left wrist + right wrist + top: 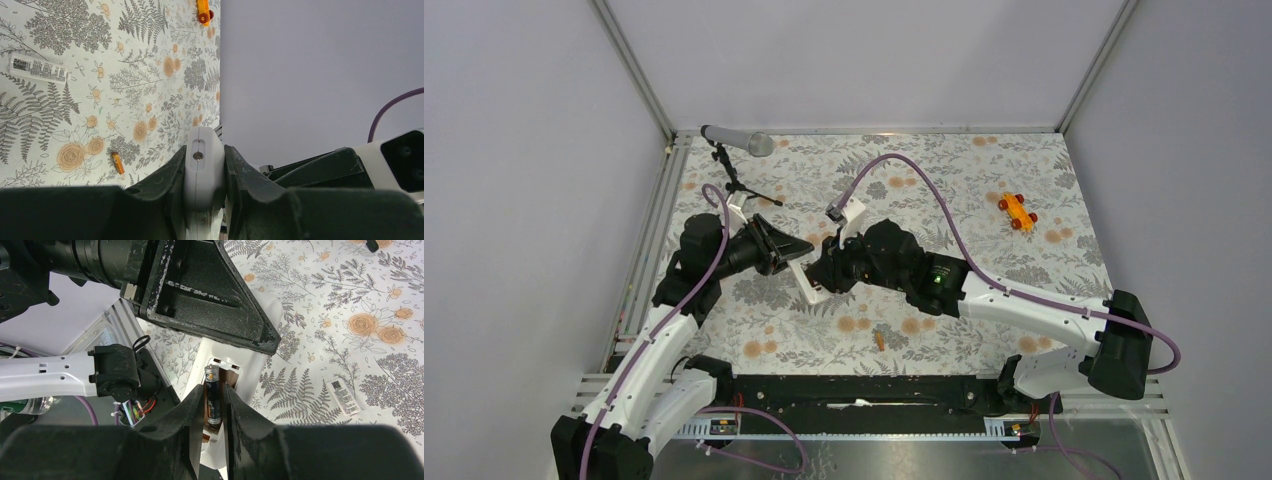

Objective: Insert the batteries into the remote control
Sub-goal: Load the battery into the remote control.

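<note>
The white remote control is clamped end-on between the jaws of my left gripper, which is shut on it and holds it above the mat. In the right wrist view its open compartment faces the camera. A dark battery with a silver tip lies lengthwise in that recess, with my right gripper closed narrowly on its sides. The left gripper's black finger sits just beyond. A second battery, coppery orange, lies loose on the mat nearer the arm bases.
A white strip with a printed label lies flat on the floral mat. An orange toy car sits at the back right. A grey microphone on a black tripod stands at the back left. Grey walls enclose the table.
</note>
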Controlling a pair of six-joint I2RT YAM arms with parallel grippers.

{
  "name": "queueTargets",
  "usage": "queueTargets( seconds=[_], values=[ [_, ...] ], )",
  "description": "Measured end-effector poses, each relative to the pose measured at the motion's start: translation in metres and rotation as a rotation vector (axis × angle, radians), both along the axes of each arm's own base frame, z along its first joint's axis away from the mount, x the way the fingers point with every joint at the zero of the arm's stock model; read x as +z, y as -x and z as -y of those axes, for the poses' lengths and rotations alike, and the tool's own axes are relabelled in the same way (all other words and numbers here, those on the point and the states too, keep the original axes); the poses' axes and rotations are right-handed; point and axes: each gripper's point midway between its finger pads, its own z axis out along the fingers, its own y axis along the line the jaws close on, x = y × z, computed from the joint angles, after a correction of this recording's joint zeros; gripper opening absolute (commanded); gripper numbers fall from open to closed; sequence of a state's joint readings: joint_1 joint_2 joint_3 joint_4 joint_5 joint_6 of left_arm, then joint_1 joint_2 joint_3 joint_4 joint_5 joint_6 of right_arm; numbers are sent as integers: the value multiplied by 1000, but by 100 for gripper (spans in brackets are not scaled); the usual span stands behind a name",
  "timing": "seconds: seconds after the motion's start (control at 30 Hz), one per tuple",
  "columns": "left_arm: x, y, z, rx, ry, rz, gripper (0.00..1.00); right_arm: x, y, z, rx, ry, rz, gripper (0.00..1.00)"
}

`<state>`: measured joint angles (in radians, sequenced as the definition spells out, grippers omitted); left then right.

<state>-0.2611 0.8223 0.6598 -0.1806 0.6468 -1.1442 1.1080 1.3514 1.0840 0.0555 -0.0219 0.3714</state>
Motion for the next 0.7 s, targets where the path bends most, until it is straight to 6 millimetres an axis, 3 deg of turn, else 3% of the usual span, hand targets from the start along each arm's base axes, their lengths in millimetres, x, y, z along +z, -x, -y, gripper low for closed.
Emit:
queueTargets(
  seconds=[0.4,0.7],
  values=[
    [-4,1,-2,-2,-32,2,0,-4,-5,8,-56,51,-12,25],
    [-4,3,-3,-7,-49,3,0,-9,-3,13,-77,73,-59,53]
  ],
)
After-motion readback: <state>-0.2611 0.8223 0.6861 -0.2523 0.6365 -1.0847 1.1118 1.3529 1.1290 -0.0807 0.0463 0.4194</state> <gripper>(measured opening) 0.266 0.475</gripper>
